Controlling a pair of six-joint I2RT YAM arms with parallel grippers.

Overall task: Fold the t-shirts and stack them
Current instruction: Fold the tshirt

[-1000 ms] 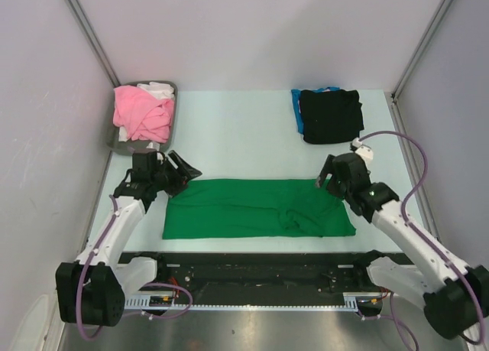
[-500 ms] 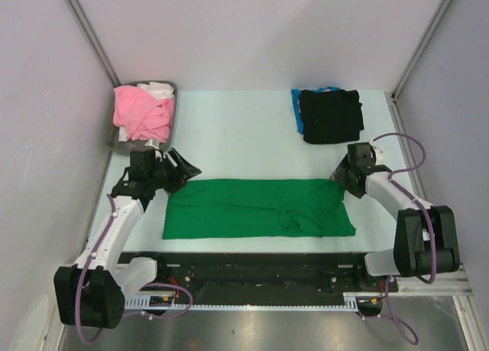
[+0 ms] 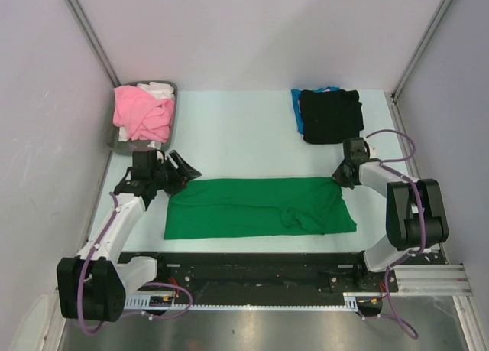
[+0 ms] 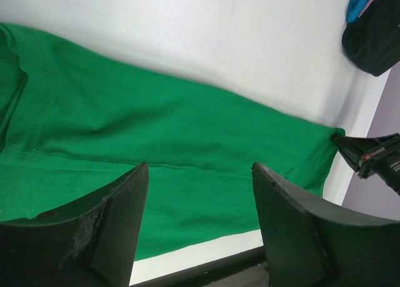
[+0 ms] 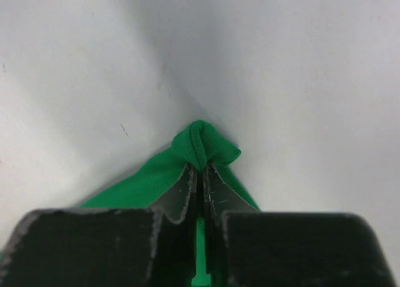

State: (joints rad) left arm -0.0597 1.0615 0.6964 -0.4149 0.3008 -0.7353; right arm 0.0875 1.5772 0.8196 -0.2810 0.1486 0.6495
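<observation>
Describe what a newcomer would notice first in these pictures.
The bright green t-shirt lies spread across the near middle of the table. The right tool is shut on its far right corner, the left tool hangs open by the far left one. Crumpled pink t-shirts fill the tray far left.

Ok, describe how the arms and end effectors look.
Both the left arm and right arm have white links, black joints and bases, and a purple cable looping alongside. The left end effector has broad black wedge fingers, scuffed at the edges; the right end effector has scratched grey pads.
</observation>
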